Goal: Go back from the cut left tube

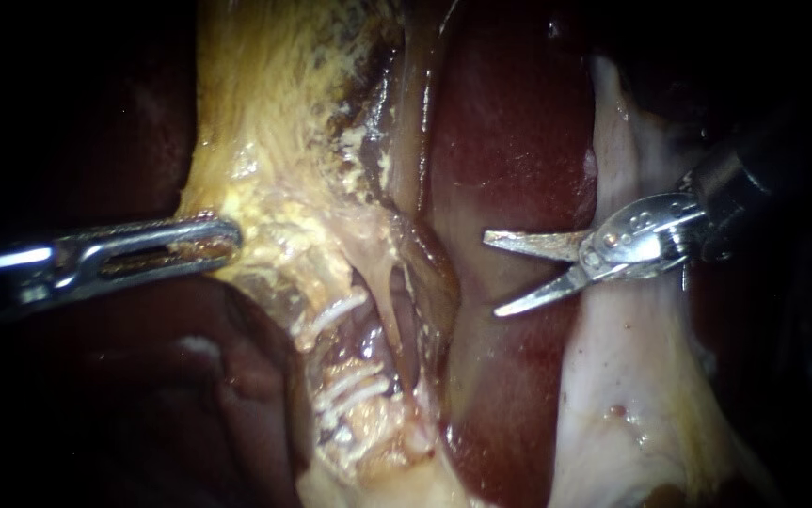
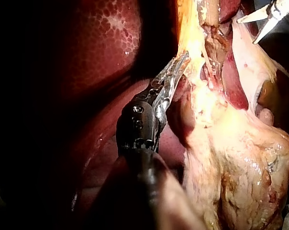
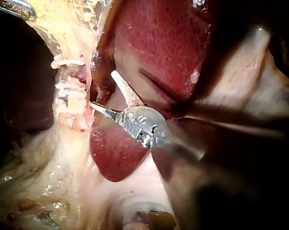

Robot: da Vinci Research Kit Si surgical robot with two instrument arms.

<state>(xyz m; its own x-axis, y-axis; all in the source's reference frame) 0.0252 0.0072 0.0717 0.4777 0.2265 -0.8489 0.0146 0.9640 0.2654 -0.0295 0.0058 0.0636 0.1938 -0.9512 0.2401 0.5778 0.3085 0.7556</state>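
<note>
Cut tube (image 1: 360, 406): noted right instrument (image 1: 492, 275) agape, empty; left instrument (image 1: 227, 237) clamped on tissue (image 1: 264, 179); judged liver (image 1: 509, 141) nick likely if withdrawn open

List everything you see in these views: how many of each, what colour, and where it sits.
liver: one, dark red, middle of the endoscope view.
yellow fatty tissue: one mass, yellow, left of the liver.
pale tissue: one fold, whitish, right of the liver.
tube: one, pale, below the yellow fatty tissue.
clips: several, white, two groups on the tube.
left instrument: one, silver, jaws shut on the yellow fatty tissue.
right instrument: one, silver, blades open over the liver.
</note>
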